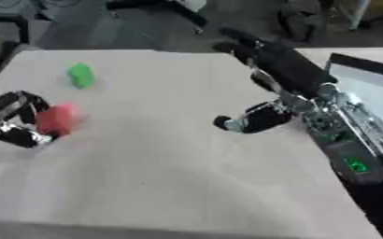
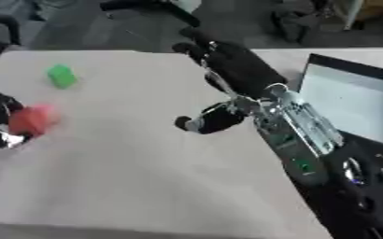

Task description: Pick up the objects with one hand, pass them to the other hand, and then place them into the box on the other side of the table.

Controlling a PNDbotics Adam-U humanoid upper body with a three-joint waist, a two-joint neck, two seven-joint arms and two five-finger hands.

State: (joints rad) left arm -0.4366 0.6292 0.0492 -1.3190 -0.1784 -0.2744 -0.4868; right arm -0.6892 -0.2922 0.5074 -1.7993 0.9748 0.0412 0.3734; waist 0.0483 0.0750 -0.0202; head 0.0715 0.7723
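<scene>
The red object is clamped in the left robot hand; the right robot hand is held spread; handover, boxing and the green object remain outstanding.

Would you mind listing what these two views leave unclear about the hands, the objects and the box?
- Red object: blurred in both views; its shape is unreadable, and the left hand curled round it covers its left side.
- Green object: blurred, only a blocky outline shows.
- Box: cut by the right edge; the left eye view shows less, with the right hand and forearm before it.
- Left hand: cut off by the left edge in the right eye view.
</scene>
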